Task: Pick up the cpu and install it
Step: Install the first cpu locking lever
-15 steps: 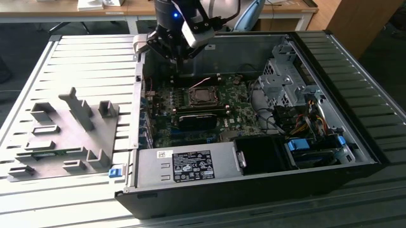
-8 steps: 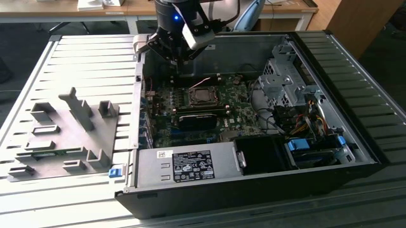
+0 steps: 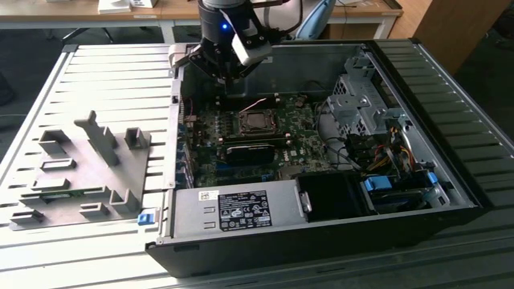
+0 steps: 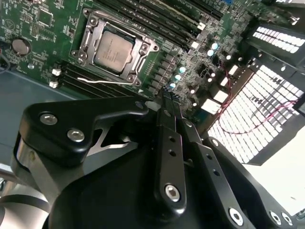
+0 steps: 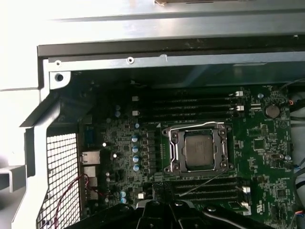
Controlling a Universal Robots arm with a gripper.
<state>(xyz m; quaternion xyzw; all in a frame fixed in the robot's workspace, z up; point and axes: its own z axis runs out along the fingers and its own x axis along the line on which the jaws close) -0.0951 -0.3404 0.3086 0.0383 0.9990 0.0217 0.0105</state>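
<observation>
**Silver chip seated in socket, arm hovering clear**

Silvery-grey metal marks the cpu (image 4: 112, 50), which lies flat inside the socket frame (image 4: 138, 47) on the green motherboard (image 4: 38, 21). In both wrist views the chip sits square within the frame's opening, level with it, its top bare. A thin wire lever (image 4: 102, 82) stands raised, slanting away from the frame out over the memory slots; it is not latched down.

Above the socket frame and off toward the case wall (image 3: 281, 66), the end effector (image 4: 167, 98) hangs in the air over the board, touching nothing. In the second wrist view its two dark fingers (image 4: 169, 143) press together along their length with nothing between them, so it is clenched and empty. The exterior view puts the arm (image 3: 225, 36) over the rear edge of the open computer case (image 3: 449, 150), well apart from the grey plastic fixture (image 3: 88, 162) that rests on the slatted tabletop (image 3: 105, 72) beside the case.

Judging from how things lie, the pick and the placing look done: the chip is in its seat and the end effector carries nothing. What may remain is latching the raised lever; the frame's retaining plate is already down around the chip.
</observation>
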